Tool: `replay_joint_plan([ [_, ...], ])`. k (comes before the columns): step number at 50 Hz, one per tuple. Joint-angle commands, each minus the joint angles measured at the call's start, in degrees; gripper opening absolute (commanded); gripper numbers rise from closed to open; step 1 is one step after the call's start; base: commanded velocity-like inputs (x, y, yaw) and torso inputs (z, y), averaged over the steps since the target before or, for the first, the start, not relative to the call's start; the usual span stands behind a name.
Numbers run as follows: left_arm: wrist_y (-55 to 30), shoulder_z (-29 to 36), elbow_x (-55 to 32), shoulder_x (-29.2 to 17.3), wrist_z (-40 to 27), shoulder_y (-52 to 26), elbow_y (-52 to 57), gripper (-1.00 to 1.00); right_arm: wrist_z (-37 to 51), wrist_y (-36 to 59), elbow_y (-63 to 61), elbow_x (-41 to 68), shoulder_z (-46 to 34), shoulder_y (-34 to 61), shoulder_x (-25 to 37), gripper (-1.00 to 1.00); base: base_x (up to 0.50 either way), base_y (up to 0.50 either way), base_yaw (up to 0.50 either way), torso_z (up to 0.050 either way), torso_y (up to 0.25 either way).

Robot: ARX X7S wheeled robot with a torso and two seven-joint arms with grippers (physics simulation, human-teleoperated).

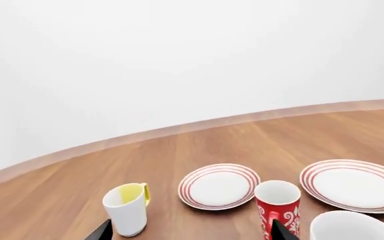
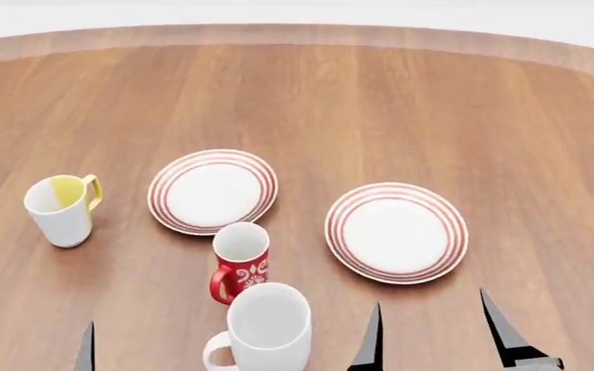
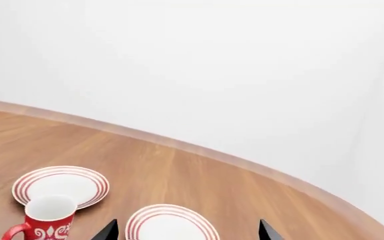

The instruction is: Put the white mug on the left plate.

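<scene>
The tall plain white mug (image 2: 266, 328) stands upright at the near middle of the wooden table, its handle to its left; its rim shows in the left wrist view (image 1: 352, 226). The left plate (image 2: 213, 191) with red rings lies farther back and left, bare; it also shows in the left wrist view (image 1: 219, 185) and the right wrist view (image 3: 61, 185). My left gripper (image 2: 31, 340) is open and empty, near and left of the mug. My right gripper (image 2: 436, 332) is open and empty, near and right of the mug.
A small red patterned mug (image 2: 240, 261) stands between the white mug and the left plate. A white mug with yellow inside (image 2: 62, 209) stands at the left. A second ringed plate (image 2: 396, 231) lies at the right. The table's curved far edge (image 2: 297, 32) runs along the back.
</scene>
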Motion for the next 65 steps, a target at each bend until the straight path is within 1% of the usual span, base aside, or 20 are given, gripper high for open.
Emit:
replay_joint_plan([
  [1,0.0,0.6,-0.8,-0.7,-0.8,-0.1,-0.3,1.0,0.4,0.1,0.3,0.5,-0.5,0.4,0.3,1.0,0.27,0.0,0.0,0.0,0.0],
  [14,0.5,1.1,-1.6,-1.5,-1.7,0.5,-0.2,1.0,1.7,-1.1,0.9,1.1,-0.5,-0.3,1.2,1.0,0.28,0.0,0.0,0.0,0.0],
  [31,1.3,2.1,-2.1,-2.1,-2.6,0.1,-1.2,1.0,2.7,-1.8,1.4,2.6,-0.2,-0.5,1.5,1.0,0.34,0.2,0.0,0.0,0.001],
  [53,0.2,2.9,-2.5,-2.9,-3.6,0.2,0.4,1.0,3.9,-1.7,0.8,3.9,-0.5,-0.6,2.3,1.0,0.36,0.02,0.0,0.0,0.0],
  [65,1.5,3.2,-2.7,-3.1,-4.0,0.2,-0.7,1.0,5.2,-3.2,2.0,3.6,-0.8,-0.5,2.5,1.0,0.31,0.0,0.0,0.0,0.001],
])
